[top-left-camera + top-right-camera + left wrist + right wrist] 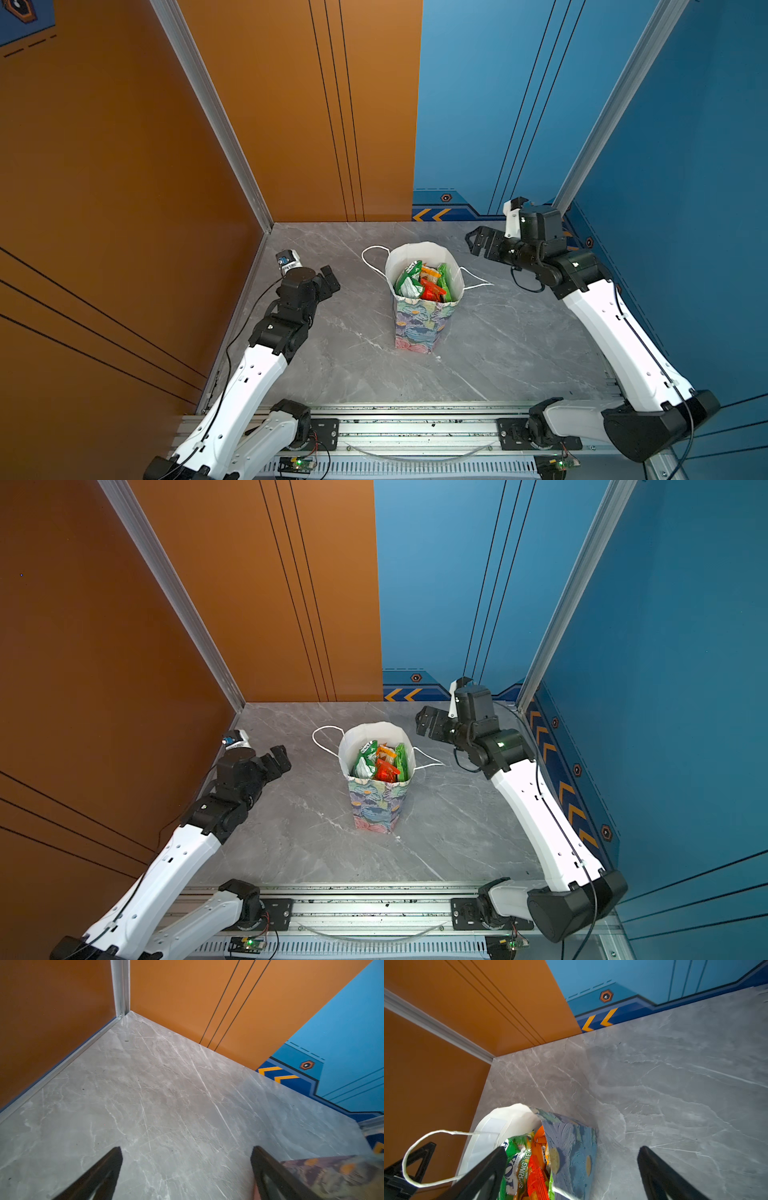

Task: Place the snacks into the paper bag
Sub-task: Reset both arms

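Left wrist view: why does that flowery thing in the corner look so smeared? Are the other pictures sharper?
Left wrist view: the paper bag sits close at the frame edge, blurred. Right wrist view: the snacks read fairly sharp, lettering legible. Both top views: the paper bag is crisp; the aluminium posts splay outward.

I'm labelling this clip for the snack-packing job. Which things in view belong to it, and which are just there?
Job: floral-print paper bag with white cord handles; crinkly green snack packet, red snack packet and yellow-orange snack packet inside it; left end effector, right end effector, both open.
Bystanders: grey marble-look tabletop; orange wall panel; blue wall panel.
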### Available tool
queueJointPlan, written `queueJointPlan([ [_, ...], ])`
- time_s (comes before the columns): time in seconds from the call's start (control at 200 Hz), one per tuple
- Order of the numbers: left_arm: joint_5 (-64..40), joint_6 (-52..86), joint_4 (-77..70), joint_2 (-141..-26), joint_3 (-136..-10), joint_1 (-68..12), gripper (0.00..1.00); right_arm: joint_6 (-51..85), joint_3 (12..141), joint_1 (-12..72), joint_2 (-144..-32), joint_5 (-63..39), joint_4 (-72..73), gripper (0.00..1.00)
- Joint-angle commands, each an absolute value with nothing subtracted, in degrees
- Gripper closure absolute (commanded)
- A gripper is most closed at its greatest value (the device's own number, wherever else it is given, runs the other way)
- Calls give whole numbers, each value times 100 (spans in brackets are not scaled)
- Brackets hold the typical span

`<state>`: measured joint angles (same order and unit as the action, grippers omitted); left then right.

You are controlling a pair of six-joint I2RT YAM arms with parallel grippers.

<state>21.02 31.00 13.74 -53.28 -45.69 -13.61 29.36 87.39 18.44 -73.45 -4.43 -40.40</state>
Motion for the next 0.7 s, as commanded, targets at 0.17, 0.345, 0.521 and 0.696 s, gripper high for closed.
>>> queueJointPlan([
  [0.17,2108,2809,-352,-5740,-3692,-320,2,3126,7592,497,-6458,-62,-3211,0],
  [0.345,2698,2432,-815,-6200,-3413,-312,2,3212,6692,-195,-6250,63,-2722,0],
  [0.521,3061,1787,-1547,-6679,-3150,-325,2,3191,5925,-637,-6313,192,-2183,0],
  [0.696,3220,1158,-2213,-7316,-3086,-368,2,2542,5310,-688,-6639,529,-1599,0],
])
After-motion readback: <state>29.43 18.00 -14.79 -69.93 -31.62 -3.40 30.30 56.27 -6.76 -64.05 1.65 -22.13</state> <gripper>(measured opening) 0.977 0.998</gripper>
